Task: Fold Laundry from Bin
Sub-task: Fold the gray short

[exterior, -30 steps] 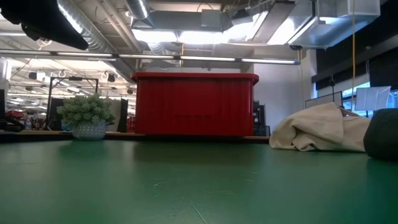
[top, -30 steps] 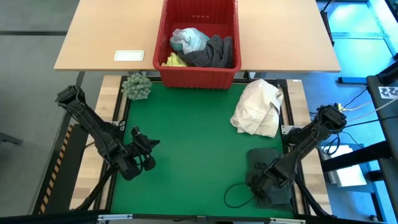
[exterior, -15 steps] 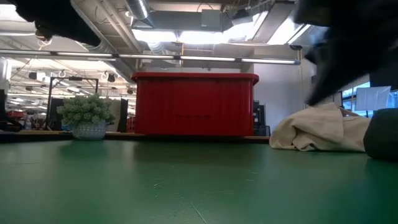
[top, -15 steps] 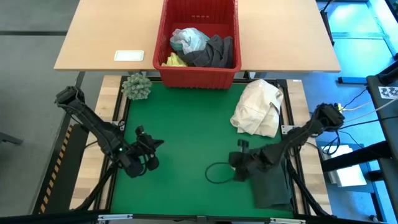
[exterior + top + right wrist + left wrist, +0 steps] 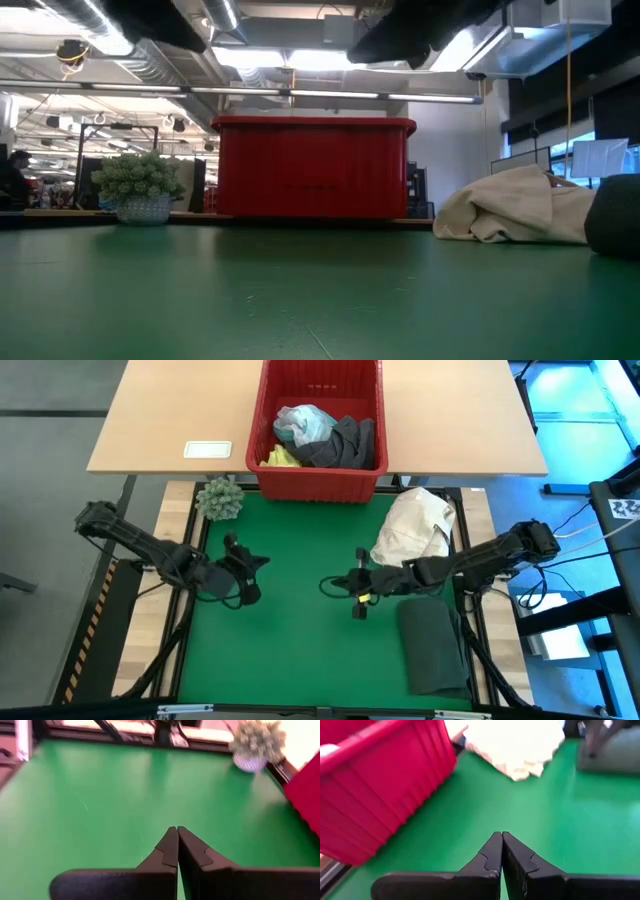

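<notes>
The red bin (image 5: 318,478) stands on the wooden table at the far edge of the green mat (image 5: 300,650). In it lie turquoise (image 5: 303,422), grey (image 5: 345,442) and yellow (image 5: 280,457) laundry. A dark green-black garment (image 5: 435,650) lies folded flat on the mat's near right. My left gripper (image 5: 260,564) hovers shut over the mat's left half and holds nothing; its closed fingertips (image 5: 501,838) point toward the right. My right gripper (image 5: 345,584) hovers shut over the mat's middle and holds nothing. It (image 5: 177,833) points toward the left.
A cream-white cloth bundle (image 5: 415,530) lies on the mat's far right. A small green spiky plant (image 5: 219,499) stands at the far left corner. A white card (image 5: 208,449) lies on the wooden table (image 5: 170,420) beside the bin. The mat between the grippers and the near edge is bare.
My right gripper has left the dark folded garment at the near right. It has risen, swung toward the mat's middle and tipped from pointing down to nearly level. My left gripper has risen and gone toward the far edge. Both stay shut. The garment lies flat and still.
</notes>
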You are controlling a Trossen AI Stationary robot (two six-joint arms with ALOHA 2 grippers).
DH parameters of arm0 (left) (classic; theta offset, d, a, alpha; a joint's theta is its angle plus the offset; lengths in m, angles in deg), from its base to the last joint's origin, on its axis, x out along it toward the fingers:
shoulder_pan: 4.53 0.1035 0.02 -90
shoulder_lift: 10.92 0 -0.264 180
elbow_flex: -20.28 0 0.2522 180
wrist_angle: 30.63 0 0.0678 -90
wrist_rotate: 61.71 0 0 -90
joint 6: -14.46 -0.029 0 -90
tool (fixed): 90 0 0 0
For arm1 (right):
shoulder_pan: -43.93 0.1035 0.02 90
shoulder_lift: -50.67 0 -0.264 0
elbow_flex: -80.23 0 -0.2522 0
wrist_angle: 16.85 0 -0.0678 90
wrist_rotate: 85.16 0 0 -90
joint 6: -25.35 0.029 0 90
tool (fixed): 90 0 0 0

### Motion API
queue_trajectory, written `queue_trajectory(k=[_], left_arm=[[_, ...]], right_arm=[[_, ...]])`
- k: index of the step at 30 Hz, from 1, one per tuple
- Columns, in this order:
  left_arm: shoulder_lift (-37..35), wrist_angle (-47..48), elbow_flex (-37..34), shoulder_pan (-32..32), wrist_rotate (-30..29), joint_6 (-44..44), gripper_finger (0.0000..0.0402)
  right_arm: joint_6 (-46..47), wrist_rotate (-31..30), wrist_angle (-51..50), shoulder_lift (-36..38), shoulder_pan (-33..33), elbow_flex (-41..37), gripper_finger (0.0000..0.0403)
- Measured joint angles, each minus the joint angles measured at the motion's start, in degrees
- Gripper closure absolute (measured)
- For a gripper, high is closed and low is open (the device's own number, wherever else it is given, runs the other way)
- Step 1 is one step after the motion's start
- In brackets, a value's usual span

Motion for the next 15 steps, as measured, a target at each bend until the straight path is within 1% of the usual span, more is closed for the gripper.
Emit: queue_trajectory(k=[6, 15], left_arm=[[-1.8, -5.13, 0.02, 2.1, -1.96, -0.86, 0.04], [-1.8, -5.07, 0.02, 2.08, -1.36, -0.9, 0.04]], right_arm=[[-0.94, 0.56, 1.31, 0.05, -1.52, 0.0, 0.0402], [-0.98, 0.58, 3.06, 0.03, -1.37, -0.02, 0.0402]])
